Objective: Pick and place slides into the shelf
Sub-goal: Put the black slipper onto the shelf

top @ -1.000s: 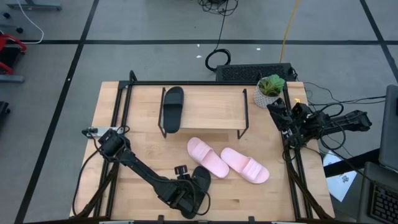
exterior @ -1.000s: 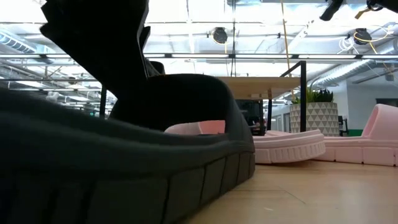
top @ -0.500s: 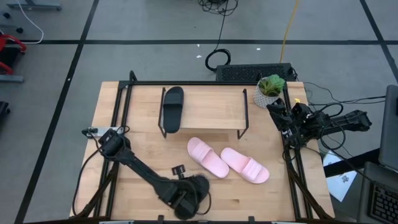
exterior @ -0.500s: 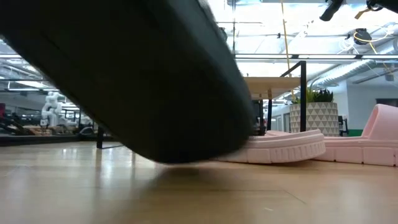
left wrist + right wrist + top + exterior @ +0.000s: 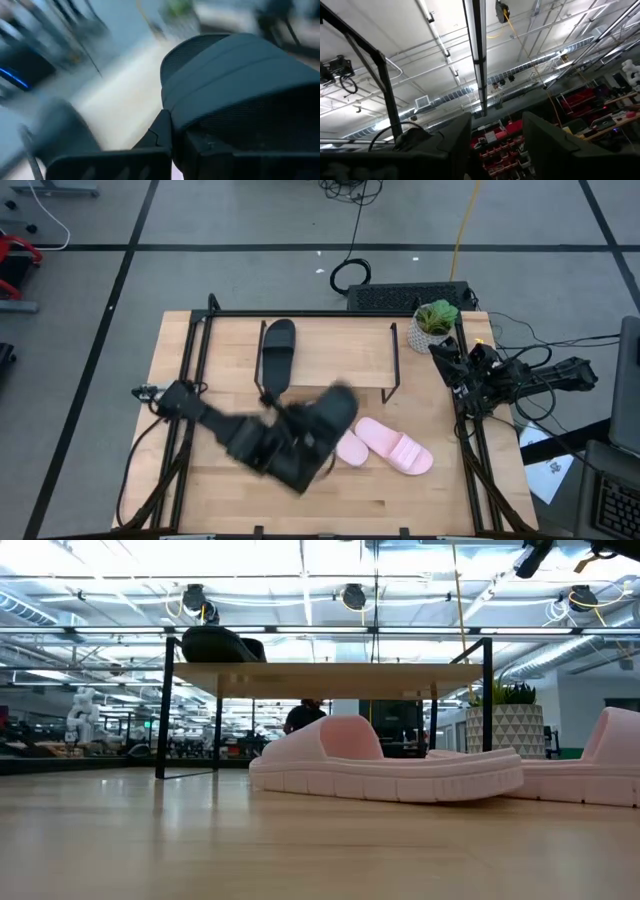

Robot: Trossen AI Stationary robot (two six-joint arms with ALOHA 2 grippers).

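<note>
My left gripper (image 5: 305, 438) is raised above the middle of the table and shut on a black slide (image 5: 332, 408). The slide fills the right part of the left wrist view (image 5: 235, 75). A second black slide (image 5: 277, 355) lies flat on the shelf's wooden top (image 5: 340, 350), also visible in the low view (image 5: 222, 643). Two pink slides rest on their soles on the table in front of the shelf. One (image 5: 397, 446) is in full view and the other (image 5: 350, 448) is partly hidden under my left arm. My right gripper (image 5: 495, 150) is open, parked by the table's right edge (image 5: 470, 375). My left gripper holds the black slide lifted clear of the table, at the slide's edge beside the strap (image 5: 200, 125). One dark finger (image 5: 162, 131) shows against it. Blur hides the other finger and the kind of hold. The slide sticks out beyond the fingers toward the shelf.
A potted plant (image 5: 434, 320) stands at the table's far right corner beside the shelf. The shelf's black wire legs (image 5: 165, 710) stand on the table and leave a low gap beneath. Bare tabletop lies to the left and along the near edge (image 5: 400, 500).
My left gripper, shut on the black slide, has risen from the table near its near edge. It has swung fast toward the far edge and the shelf. The slide, which filled the low view while on the table, is now lifted clear and out of that view.
</note>
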